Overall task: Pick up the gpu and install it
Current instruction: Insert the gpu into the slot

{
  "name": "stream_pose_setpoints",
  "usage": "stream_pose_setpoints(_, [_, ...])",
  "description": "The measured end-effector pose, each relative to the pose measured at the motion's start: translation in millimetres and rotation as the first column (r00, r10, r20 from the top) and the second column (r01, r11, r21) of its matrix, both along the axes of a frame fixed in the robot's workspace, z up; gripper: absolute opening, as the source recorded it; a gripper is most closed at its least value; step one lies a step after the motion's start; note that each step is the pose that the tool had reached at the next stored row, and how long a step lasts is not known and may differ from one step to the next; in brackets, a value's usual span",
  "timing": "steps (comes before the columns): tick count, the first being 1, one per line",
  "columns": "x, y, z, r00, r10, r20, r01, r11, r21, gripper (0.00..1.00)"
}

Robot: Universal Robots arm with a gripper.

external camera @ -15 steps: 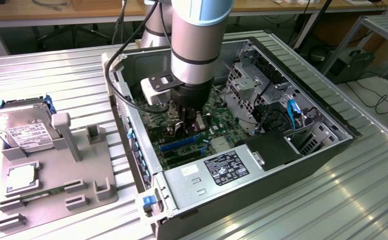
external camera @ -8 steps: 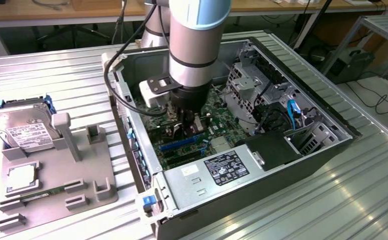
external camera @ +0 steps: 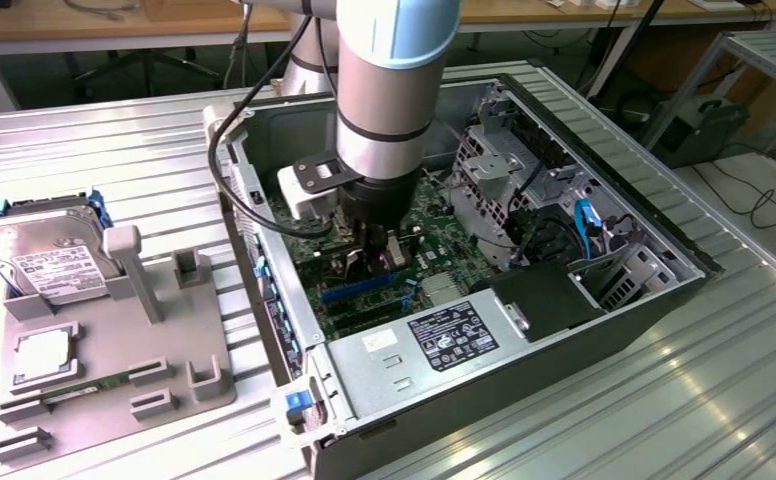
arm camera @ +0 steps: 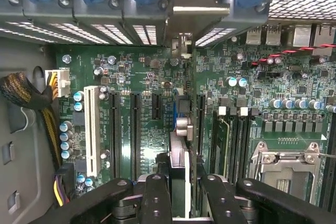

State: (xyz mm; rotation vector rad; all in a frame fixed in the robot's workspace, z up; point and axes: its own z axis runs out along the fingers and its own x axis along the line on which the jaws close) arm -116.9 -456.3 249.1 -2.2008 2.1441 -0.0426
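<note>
The gpu (arm camera: pixel 179 156) shows edge-on in the wrist view, with its silver bracket (arm camera: pixel 191 10) up against the slotted rear wall of the case. My gripper (arm camera: pixel 181 195) is shut on the card, a black finger (arm camera: pixel 156 195) on each side of it. The card stands upright over the green motherboard (arm camera: pixel 131 77), in line with the long expansion slots (arm camera: pixel 114 135); whether it is seated I cannot tell. In the exterior view the gripper (external camera: pixel 369 262) reaches down into the open computer case (external camera: pixel 261 250), just above a blue slot (external camera: pixel 355 290).
A hard drive (external camera: pixel 41 255), a processor (external camera: pixel 41 352) and a memory stick (external camera: pixel 88 388) rest on the grey fixture plate (external camera: pixel 108 400) at the exterior view's left. Inside the case are the power supply (external camera: pixel 435 340), the drive cage (external camera: pixel 495 170), a cable bundle (arm camera: pixel 26 98) and the processor socket (arm camera: pixel 291 163).
</note>
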Motion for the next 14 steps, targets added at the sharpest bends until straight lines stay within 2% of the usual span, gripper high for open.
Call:
stream_pose_setpoints(8, [0.1,0.2,-1.2,1.0,0.0,-0.0001,0.0,1.0,0.0007,0.28])
stream_pose_setpoints(14, [-1.2,0.1,-7.0,1.0,0.0,-0.0005,0.0,1.0,0.0006,0.28])
